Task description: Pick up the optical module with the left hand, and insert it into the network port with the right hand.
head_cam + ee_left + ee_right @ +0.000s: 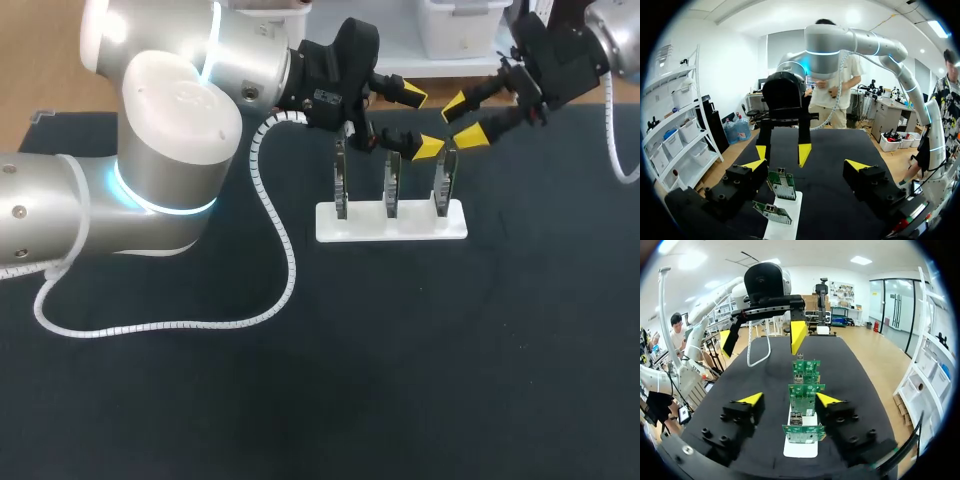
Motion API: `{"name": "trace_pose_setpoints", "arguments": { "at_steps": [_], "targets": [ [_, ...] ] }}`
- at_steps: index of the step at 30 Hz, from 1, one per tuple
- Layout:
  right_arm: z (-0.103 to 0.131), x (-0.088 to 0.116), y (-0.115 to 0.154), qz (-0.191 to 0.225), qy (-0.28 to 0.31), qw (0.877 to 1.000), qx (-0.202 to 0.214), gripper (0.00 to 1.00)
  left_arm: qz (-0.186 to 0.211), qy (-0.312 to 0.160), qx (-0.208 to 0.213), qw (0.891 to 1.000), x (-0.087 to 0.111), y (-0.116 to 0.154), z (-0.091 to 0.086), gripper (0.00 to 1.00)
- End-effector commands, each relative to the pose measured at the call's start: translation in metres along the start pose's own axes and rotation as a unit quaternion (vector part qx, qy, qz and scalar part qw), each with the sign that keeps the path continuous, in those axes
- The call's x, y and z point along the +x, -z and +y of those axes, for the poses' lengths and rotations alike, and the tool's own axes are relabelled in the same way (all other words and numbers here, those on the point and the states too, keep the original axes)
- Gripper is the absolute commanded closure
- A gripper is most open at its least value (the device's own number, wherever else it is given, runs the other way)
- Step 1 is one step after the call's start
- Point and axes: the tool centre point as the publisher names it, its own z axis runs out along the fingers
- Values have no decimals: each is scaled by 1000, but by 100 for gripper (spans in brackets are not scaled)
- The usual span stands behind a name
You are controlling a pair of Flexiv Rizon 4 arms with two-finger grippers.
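A white stand [364, 228] holds three upright green circuit boards [393, 182] with silver network ports [779, 173]. My left gripper [420, 122] hovers open just above the middle and right boards; in its wrist view the boards [782, 185] sit by one finger, with nothing between the fingers. My right gripper [462, 121] faces it from the right, fingers apart and empty. In the right wrist view the board row [805, 390] runs between the spread fingers [752, 399], none gripped. I cannot pick out a separate optical module in any view.
The stand sits at the far middle of a black table mat [420, 360]. My left arm's white coiled cable [285, 250] loops over the mat at the left. The left arm's bulky body [150, 170] covers part of the mat's left side.
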Motion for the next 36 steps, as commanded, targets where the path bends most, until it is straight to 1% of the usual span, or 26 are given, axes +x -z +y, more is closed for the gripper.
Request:
{"name": "trace_pose_setpoints", "arguments": {
  "at_steps": [1, 6, 7, 8, 9, 10, 29, 36],
  "targets": [
    [-2, -4, 3, -3, -2, 1000, 3, 0, 2, 1, -2, 1000, -1, 0, -1, 0],
    [-7, -12, 8, -14, -4, 1000, 4, 0, 2, 1, -2, 1000, -1, 0, -1, 0],
    [-8, -13, 9, -14, -5, 1000, 5, 16, 2, 1, -2, 1000, -1, 0, -1, 0],
    [-9, -14, 10, -20, -6, 1000, 3, 63, 2, 1, -2, 1000, -1, 0, -1, 0],
    [-9, -15, 11, -20, -6, 1000, 3, 93, 2, 1, -2, 1000, -1, 0, -1, 0],
    [-9, -15, 11, -20, -6, 1000, 3, 100, 2, 1, -2, 1000, -1, 0, -1, 0],
    [-9, -15, 11, -20, -6, 1000, 3, 100, 2, 1, -2, 1000, -1, 0, -1, 0],
    [-6, -5, 5, -12, -17, 1000, 1, 100, 2, 1, -2, 1000, -1, 0, -1, 0]
  ]
}}
